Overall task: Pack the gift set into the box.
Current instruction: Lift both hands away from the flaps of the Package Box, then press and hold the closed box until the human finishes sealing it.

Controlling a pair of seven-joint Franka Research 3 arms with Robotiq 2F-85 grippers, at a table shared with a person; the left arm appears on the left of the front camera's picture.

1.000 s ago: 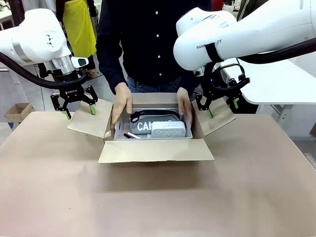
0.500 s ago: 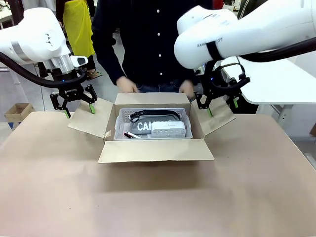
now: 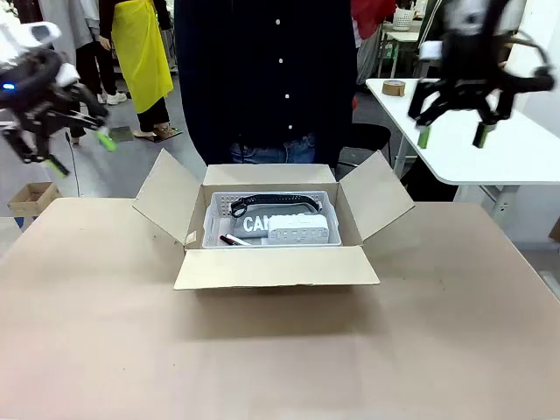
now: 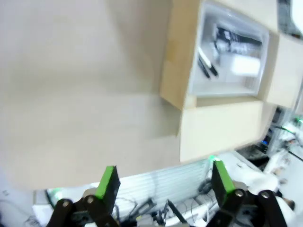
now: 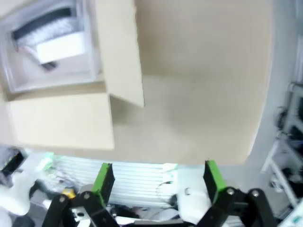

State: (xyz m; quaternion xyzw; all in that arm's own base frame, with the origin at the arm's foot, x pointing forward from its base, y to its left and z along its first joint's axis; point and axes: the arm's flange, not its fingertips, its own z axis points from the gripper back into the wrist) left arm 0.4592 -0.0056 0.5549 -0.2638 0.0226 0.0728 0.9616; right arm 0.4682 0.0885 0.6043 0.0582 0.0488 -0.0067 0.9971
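The brown cardboard box (image 3: 276,266) stands open mid-table, all four flaps spread outward. Inside lies the gift set (image 3: 271,224): a pale perforated tray holding a grey white-lettered pouch, a black strap, a small white oblong box and a pen-like item. My left gripper (image 3: 77,150) hangs open high at the far left, well clear of the box. My right gripper (image 3: 451,136) hangs open high at the right, above the box's level. The left wrist view looks down on the box (image 4: 215,127) and gift set (image 4: 229,59), its gripper (image 4: 164,177) open. The right wrist view catches the box (image 5: 71,118), the gift set (image 5: 49,45) and an open gripper (image 5: 156,176).
A person in a dark buttoned shirt (image 3: 262,79) stands right behind the box. A white side table (image 3: 464,149) with a tape roll (image 3: 395,87) is at the back right. A tiny brown carton (image 3: 31,198) sits at the far left. Bare brown tabletop (image 3: 280,350) spreads in front.
The person's hands have let go of the tray and withdrawn from the box. Both grippers have risen and swung outward, off the side flaps, which now stand more upright.
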